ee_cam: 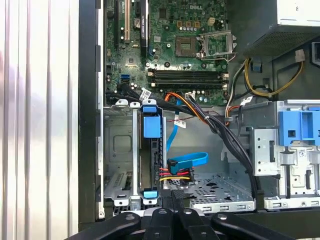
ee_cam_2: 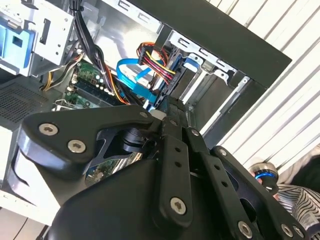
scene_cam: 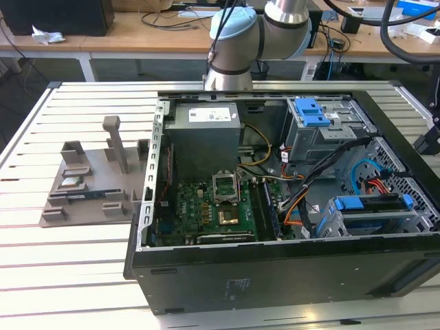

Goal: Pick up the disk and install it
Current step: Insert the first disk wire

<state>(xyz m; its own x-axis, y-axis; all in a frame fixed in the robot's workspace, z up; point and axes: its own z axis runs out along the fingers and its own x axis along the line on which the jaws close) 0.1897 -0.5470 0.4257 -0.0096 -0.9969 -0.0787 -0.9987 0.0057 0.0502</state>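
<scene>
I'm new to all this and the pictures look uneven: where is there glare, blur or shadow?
Exterior view: bright window glare on the table, and the PC case front wall is dark. Second wrist view: the black claw linkage looms close and soft. First wrist view: the slats are washed out, the motherboard crisp.

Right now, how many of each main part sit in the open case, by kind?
Motherboard: 1
Power supply: 1
Drive cage with blue latch: 2
Disk: 1
Total: 5
</scene>
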